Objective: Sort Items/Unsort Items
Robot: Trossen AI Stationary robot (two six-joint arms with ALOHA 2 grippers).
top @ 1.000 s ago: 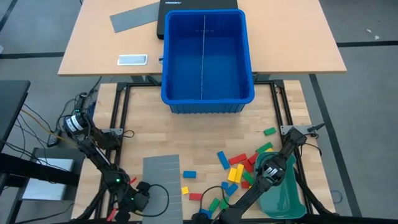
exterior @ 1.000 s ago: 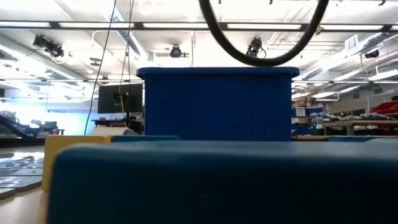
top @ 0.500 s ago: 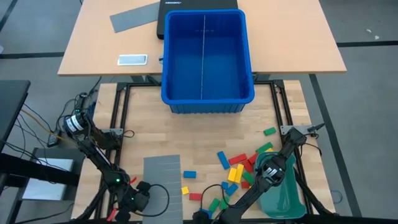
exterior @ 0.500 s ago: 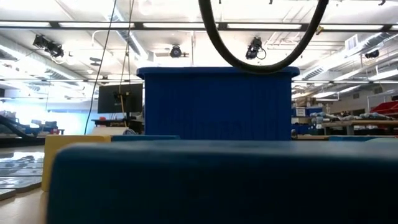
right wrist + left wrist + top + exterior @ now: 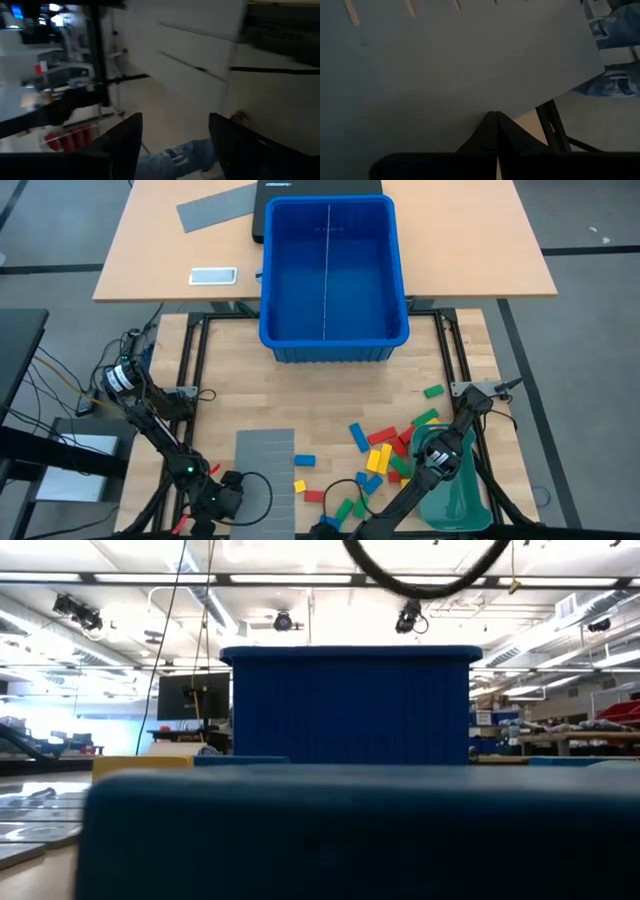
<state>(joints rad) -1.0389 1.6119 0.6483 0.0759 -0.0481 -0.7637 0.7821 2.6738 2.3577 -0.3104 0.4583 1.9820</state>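
While the left end effector (image 5: 495, 117) pinches the grey divider sheet (image 5: 265, 460), blocks (image 5: 385, 455) lie beside the tray (image 5: 462, 498), nearest the open right end effector (image 5: 175, 145).

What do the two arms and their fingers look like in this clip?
Both arms are dark, jointed links with black cables looping beside them. The left arm shows a small green light and red spot. The right gripper has two broad black fingers; the left gripper has tapering black ones.

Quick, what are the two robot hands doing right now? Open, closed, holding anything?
Left hand: closed on the edge of the grey slotted sheet.
Right hand: open, holding nothing.
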